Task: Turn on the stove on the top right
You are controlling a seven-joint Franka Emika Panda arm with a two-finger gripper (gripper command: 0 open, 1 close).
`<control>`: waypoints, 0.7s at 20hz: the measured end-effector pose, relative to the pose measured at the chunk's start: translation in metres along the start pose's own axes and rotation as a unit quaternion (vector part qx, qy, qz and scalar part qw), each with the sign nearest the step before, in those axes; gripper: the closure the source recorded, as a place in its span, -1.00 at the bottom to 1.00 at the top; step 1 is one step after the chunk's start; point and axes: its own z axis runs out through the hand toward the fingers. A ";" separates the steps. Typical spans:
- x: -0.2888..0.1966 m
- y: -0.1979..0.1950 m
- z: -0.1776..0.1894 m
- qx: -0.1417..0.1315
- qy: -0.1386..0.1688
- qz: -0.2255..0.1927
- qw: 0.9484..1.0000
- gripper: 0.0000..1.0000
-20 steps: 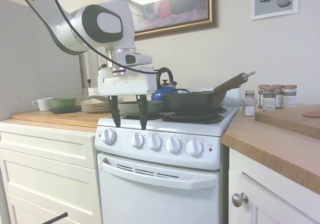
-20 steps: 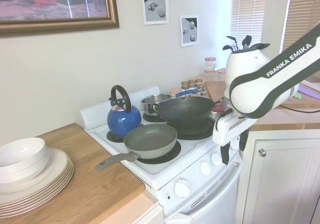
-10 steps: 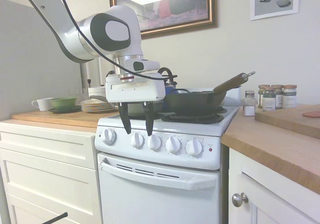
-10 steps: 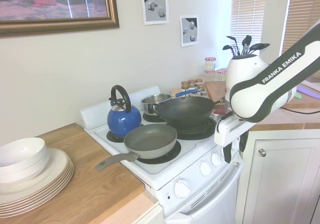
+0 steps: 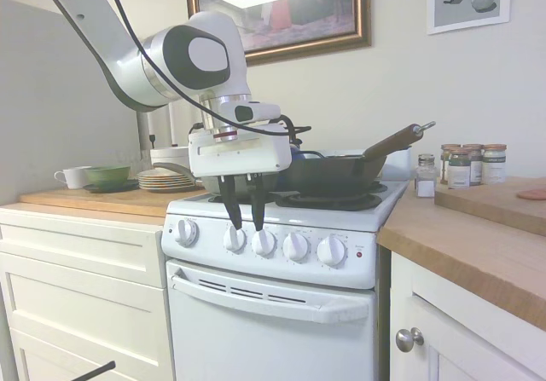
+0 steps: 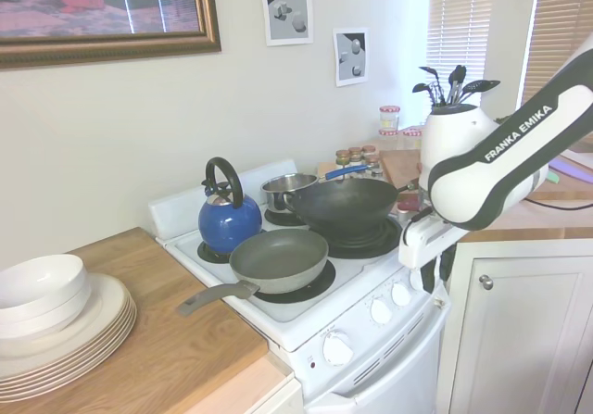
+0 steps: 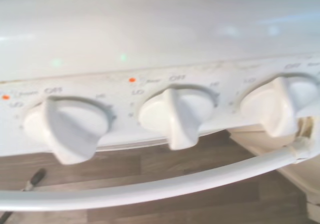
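Fingers (image 5: 245, 225) above "OFF"-marked stove (image 5: 281, 291) knobs

The stove (image 5: 281, 313) is white, with black burners (image 6: 357, 241), white knobs (image 5: 295, 246) and a small red light (image 5: 359, 254). Tiny orange dots (image 7: 132, 79) mark its front panel beside grey lettering. The kettle (image 6: 229, 221) is glossy blue with a black handle. The frying pan (image 6: 278, 259) is grey, the wok (image 6: 352, 207) near black. The counter (image 6: 157, 340) is warm wood-toned, carrying cream plates (image 6: 65, 335). The end effector (image 5: 246, 221) has black fingers under a white body.
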 end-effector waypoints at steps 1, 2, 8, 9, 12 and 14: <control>0.002 0.000 0.000 -0.002 0.002 0.001 1.000 1.00; 0.004 0.002 0.002 -0.003 0.003 0.003 1.000 1.00; 0.011 0.004 0.006 -0.012 0.012 0.009 1.000 1.00; 0.012 0.004 0.007 -0.013 0.015 0.010 1.000 1.00; 0.016 0.005 0.009 -0.016 0.022 0.016 1.000 1.00; 0.020 0.005 0.010 -0.018 0.026 0.019 0.999 1.00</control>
